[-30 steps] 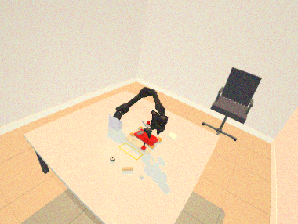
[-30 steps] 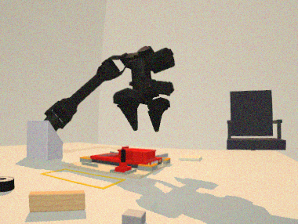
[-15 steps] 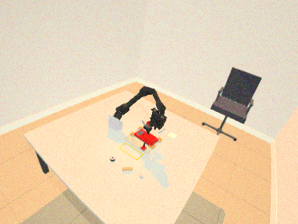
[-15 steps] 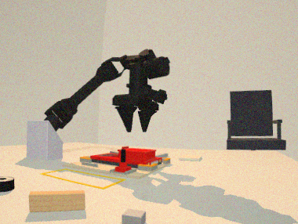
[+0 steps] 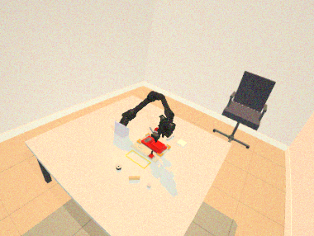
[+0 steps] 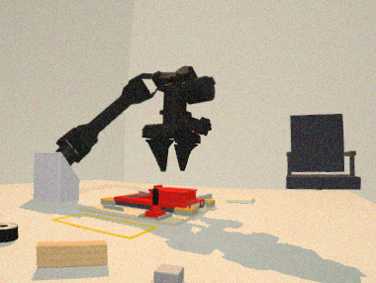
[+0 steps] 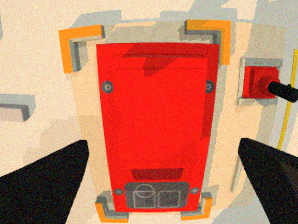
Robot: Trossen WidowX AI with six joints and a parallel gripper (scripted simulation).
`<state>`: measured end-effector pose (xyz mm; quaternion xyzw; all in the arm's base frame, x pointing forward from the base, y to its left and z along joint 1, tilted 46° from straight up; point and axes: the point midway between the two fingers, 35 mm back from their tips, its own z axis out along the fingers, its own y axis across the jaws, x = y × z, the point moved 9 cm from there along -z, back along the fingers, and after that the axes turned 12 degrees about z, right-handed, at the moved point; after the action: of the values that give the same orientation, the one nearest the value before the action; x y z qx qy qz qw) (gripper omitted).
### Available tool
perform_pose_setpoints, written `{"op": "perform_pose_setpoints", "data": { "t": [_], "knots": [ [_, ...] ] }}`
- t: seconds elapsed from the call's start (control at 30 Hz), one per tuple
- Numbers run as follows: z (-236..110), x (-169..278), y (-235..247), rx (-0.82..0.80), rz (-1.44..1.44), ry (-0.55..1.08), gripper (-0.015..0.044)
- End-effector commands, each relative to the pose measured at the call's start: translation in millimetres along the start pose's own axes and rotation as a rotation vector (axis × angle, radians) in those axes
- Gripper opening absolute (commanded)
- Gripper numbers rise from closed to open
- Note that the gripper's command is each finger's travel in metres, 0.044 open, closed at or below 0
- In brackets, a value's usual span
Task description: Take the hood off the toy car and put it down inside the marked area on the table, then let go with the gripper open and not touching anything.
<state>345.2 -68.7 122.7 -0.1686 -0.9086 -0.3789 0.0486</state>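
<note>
A wide bench [image 5: 198, 181] carries everything. The black arm [image 6: 104, 119] reaches over it, its gripper [image 6: 172, 158] pointing down above the toy car [image 6: 163, 199], fingers spread wide apart and holding nothing. The red hood [image 7: 156, 110] sits on the car, beside the yellow-outlined area [image 6: 101, 225].

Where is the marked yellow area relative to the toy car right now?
In the exterior view, the yellow outline lies on the table just front-left of the red toy car, unoccupied.
</note>
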Motion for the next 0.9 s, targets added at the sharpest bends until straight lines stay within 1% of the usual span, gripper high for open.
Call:
{"op": "perform_pose_setpoints", "data": {
  "t": [0.0,0.87],
  "knots": [
    [4,0,0,-0.005,0.003,0.002,0.044],
    [25,0,0,-0.006,0.003,0.002,0.044]
  ]
}}
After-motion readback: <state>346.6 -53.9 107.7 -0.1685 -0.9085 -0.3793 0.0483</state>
